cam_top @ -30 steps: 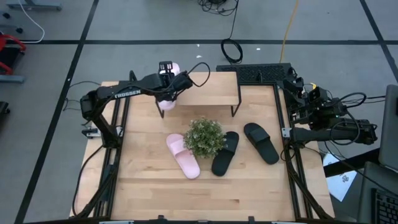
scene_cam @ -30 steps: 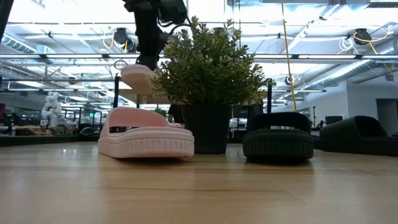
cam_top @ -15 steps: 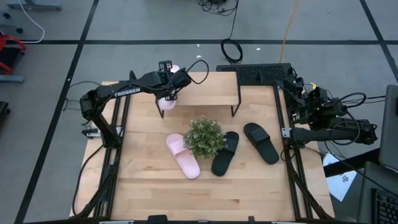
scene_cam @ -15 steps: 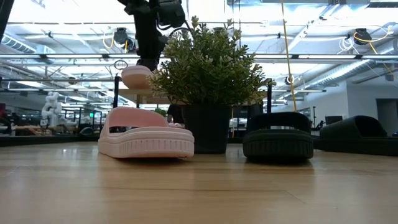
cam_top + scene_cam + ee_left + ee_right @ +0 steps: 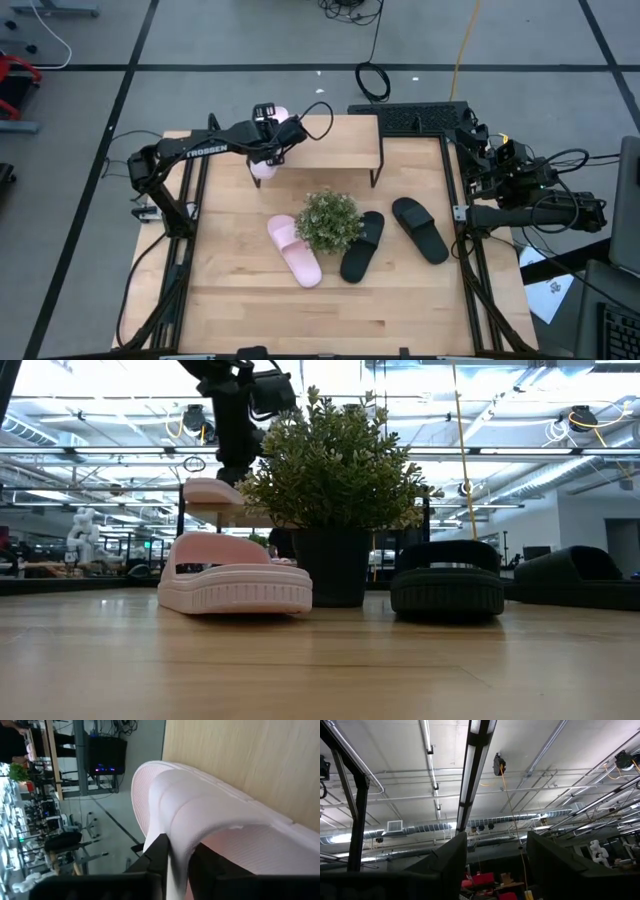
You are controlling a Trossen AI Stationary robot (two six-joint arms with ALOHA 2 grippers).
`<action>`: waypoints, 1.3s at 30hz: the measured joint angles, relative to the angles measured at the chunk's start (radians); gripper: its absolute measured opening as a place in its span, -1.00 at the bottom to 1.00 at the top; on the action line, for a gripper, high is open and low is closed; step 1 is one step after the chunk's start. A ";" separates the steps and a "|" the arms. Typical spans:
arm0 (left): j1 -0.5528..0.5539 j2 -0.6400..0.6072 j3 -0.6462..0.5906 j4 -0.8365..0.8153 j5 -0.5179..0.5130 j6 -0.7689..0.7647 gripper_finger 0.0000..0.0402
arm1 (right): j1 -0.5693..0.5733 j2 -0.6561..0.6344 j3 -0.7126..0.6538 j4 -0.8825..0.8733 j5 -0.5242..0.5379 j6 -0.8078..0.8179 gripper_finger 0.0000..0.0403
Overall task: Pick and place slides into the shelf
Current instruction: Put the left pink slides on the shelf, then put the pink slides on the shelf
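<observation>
The table (image 5: 240,300) is carrying the shelf (image 5: 340,145) at its far edge. The left gripper (image 5: 268,148) is opening around the strap of a pale pink slide (image 5: 263,168), set down on the shelf's left end. The right gripper (image 5: 472,135), fingers apart, is resting at the right edge.

Free room and obstacles on the tabletop (image 5: 230,300)

Plant (image 5: 329,220) blocks the centre, flanked by slides; near tabletop strip lies open; shelf (image 5: 340,143) spans the far edge.
</observation>
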 joint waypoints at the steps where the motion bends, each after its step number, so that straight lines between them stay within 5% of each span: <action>1: -0.003 0.001 0.001 0.006 0.000 0.000 -0.67 | 0.000 0.000 0.000 0.000 0.000 0.000 -0.03; 39: -0.065 -0.004 0.003 -0.008 -0.081 0.027 0.23 | 0.000 0.000 0.000 -0.003 0.000 -0.019 -0.03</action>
